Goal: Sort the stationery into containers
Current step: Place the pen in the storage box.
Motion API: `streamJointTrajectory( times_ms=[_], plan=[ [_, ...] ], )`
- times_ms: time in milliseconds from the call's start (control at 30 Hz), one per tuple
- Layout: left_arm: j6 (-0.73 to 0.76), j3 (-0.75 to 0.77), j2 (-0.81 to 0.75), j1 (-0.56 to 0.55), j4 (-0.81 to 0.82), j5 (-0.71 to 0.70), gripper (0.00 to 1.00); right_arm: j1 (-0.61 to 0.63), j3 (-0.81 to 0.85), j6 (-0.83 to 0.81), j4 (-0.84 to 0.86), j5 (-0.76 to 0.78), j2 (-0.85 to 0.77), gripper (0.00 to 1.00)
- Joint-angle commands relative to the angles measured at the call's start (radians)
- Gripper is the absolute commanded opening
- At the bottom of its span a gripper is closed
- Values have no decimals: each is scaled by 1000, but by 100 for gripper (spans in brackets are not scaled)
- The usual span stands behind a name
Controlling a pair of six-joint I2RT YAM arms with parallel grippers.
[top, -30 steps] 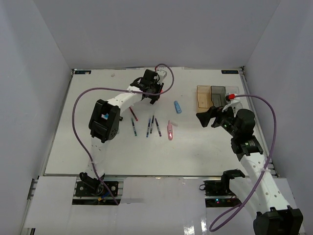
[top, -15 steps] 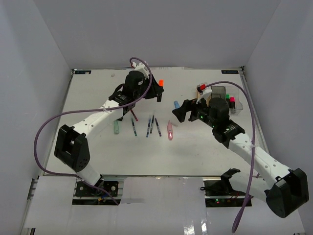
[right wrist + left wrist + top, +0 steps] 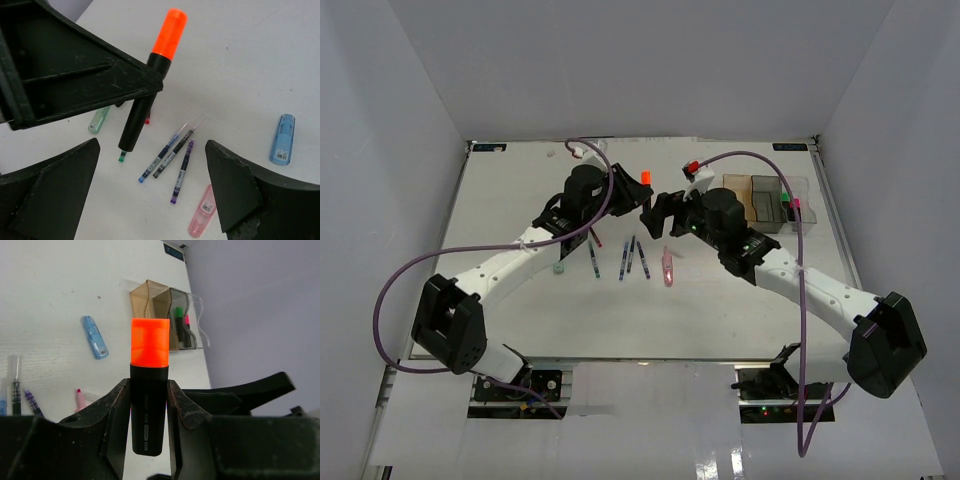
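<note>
I see white table (image 3: 500,310) boxed in by three plain pale grey walls (image 3: 640,60): back, left, right. Light even and soft, shadows faint. Small black tags (image 3: 488,148) at table's far corners. Glossy white ledge (image 3: 650,440) along near edge.

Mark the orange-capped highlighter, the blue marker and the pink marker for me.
orange-capped highlighter (image 3: 148,390): left wrist view, on its black barrel just below the cap.
blue marker (image 3: 94,337): left wrist view, middle of its body.
pink marker (image 3: 202,215): right wrist view, middle of its body.
</note>
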Motion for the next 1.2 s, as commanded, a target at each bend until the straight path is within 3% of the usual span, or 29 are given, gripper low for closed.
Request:
streamJointTrajectory(
  times_ms=[0, 300, 533, 700, 933, 1000, 1167],
  plan=[
    [-27, -23, -72, -5, 64, -18, 25, 12, 63, 7, 61, 46, 26, 91],
    [-21, -57, -97, -6, 79, -28, 25, 21, 101, -4, 85, 14, 79, 74],
    [-30, -83, -104, -6, 111, -20, 26, 21, 117, -4, 87, 2, 115, 50],
    [-16, -83, -107, -6, 117, -15, 27, 21, 112, 1, 91, -14, 124, 40],
    [-8, -103, -112, -6, 123, -17, 33, 21, 123, -2, 76, -9, 126, 10],
    [2, -108, -117, -5, 119, -21, 38, 21, 120, -10, 61, 6, 124, 8],
    [48, -83, -135, -5, 47, -90, 78, -8, 92, -53, 15, 69, 112, 8]
  ],
)
